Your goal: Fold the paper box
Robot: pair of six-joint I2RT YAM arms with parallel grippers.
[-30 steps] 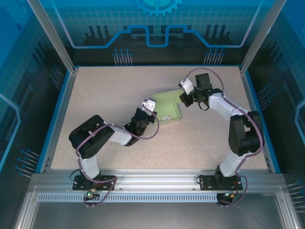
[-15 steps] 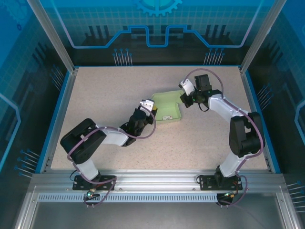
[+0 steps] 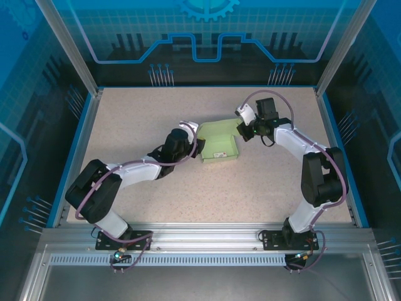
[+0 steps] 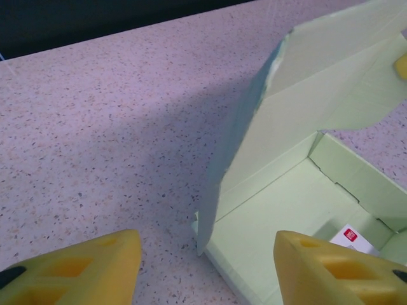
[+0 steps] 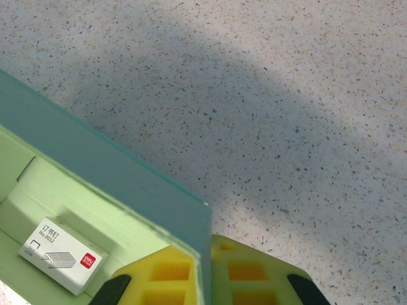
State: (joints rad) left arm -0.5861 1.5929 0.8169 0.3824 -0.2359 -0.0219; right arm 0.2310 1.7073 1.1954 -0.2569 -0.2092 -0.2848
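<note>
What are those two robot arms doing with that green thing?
They are folding a paper box on the table. The right gripper pinches one side wall between its yellow fingers. The left gripper is open, with a raised flap standing between its fingers. A small white staple box lies inside.

Even bright light, soft shadows, wrist views sharp.

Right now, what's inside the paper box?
A small white staples packet lies on the floor of the paper box. The near wall hides the floor strip right behind it in the right wrist view.
</note>
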